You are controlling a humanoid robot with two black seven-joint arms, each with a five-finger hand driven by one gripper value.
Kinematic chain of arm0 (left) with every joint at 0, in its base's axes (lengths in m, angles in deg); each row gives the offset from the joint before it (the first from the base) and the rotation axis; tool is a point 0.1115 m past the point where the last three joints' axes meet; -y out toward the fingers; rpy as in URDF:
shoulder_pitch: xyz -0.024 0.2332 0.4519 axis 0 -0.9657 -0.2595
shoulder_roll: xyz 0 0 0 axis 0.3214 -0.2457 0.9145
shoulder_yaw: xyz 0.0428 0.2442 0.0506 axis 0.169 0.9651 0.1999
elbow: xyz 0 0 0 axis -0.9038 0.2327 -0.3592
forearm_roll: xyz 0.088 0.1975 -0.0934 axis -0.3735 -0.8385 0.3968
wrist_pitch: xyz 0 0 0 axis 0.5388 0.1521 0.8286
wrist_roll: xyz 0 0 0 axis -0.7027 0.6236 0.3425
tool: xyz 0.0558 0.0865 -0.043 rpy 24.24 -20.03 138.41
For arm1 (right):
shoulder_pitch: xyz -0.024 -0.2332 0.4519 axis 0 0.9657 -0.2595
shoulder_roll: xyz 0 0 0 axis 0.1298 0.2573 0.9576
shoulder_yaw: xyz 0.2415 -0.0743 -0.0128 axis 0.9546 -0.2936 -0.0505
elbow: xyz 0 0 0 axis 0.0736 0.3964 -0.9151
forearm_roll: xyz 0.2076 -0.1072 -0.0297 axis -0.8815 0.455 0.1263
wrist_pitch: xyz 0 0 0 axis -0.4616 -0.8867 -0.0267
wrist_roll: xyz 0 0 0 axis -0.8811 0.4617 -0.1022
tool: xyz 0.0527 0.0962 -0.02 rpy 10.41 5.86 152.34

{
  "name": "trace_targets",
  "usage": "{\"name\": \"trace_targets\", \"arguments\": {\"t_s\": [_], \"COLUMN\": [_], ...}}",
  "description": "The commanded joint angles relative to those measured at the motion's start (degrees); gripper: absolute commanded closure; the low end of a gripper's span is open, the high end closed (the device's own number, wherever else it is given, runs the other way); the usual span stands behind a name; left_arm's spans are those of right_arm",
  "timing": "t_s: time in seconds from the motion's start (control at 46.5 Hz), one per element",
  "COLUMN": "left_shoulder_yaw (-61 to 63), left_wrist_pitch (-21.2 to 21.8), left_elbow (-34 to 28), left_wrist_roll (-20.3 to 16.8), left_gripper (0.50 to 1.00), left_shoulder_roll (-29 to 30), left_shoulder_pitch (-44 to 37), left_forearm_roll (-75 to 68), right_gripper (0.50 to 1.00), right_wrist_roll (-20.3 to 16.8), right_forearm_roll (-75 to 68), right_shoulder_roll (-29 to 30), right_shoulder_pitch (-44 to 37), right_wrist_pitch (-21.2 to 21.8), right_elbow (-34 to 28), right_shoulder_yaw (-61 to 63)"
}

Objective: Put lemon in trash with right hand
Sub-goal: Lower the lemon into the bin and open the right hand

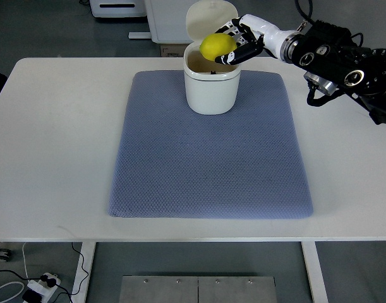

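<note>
- The lemon (217,46) was held above the open mouth of the trash bin (211,88), over its far right part, clear of the rim as far as the view showed.
- The right hand (238,44) grasped the lemon from the right: dark fingertips (229,59) curled under and around its right side, white fingers behind it.
- The lemon's long axis ran roughly left to right across the picture, tilted slightly, with the right end hidden in the hand; which end was the stem end could not be told.
- The bin was a small white container with rounded corners, standing upright, its lid (208,17) swung up and back behind the lemon, so the opening lay bare below the fruit.
- The lid stood just beside the lemon on the far side; whether they touched could not be told.
- The bin sat at the far middle edge of a blue-grey mat (208,170), which lay flat on the white table (54,139).
- The right arm (331,53) came in from the right edge, its black joint housings over the table's far right corner.
- Beyond the table stood white furniture (164,19); on the floor at lower left lay a power strip (41,287) with cables.
</note>
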State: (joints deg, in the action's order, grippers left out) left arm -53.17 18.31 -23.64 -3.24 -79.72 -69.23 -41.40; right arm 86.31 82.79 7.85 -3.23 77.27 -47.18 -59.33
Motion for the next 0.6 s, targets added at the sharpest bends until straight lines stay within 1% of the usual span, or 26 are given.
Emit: {"name": "trace_targets", "arguments": {"t_s": [0.0, 0.129, 0.258, 0.387, 0.581], "left_shoulder_yaw": [0.0, 0.0, 0.0, 0.0, 0.0], "left_wrist_pitch": [0.0, 0.0, 0.0, 0.0, 0.0], "left_elbow": [0.0, 0.0, 0.0, 0.0, 0.0], "left_wrist_roll": [0.0, 0.0, 0.0, 0.0, 0.0], "left_gripper": [0.5, 0.5, 0.5, 0.5, 0.5], "left_shoulder_roll": [0.0, 0.0, 0.0, 0.0, 0.0], "left_shoulder_pitch": [0.0, 0.0, 0.0, 0.0, 0.0], "left_forearm_roll": [0.0, 0.0, 0.0, 0.0, 0.0], "right_gripper": [0.992, 0.888, 0.764, 0.722, 0.684], "right_wrist_roll": [0.09, 0.0, 0.0, 0.0, 0.0], "right_forearm_roll": [0.02, 0.02, 0.02, -0.07, -0.16], "right_shoulder_roll": [0.11, 0.11, 0.11, 0.11, 0.11], "right_shoulder_pitch": [-0.01, -0.01, 0.08, -0.01, -0.09], "right_wrist_pitch": [-0.04, -0.04, -0.04, -0.04, -0.04], "right_elbow": [-0.01, -0.01, -0.01, -0.01, -0.01], "right_shoulder_yaw": [0.05, 0.06, 0.06, 0.06, 0.14]}}
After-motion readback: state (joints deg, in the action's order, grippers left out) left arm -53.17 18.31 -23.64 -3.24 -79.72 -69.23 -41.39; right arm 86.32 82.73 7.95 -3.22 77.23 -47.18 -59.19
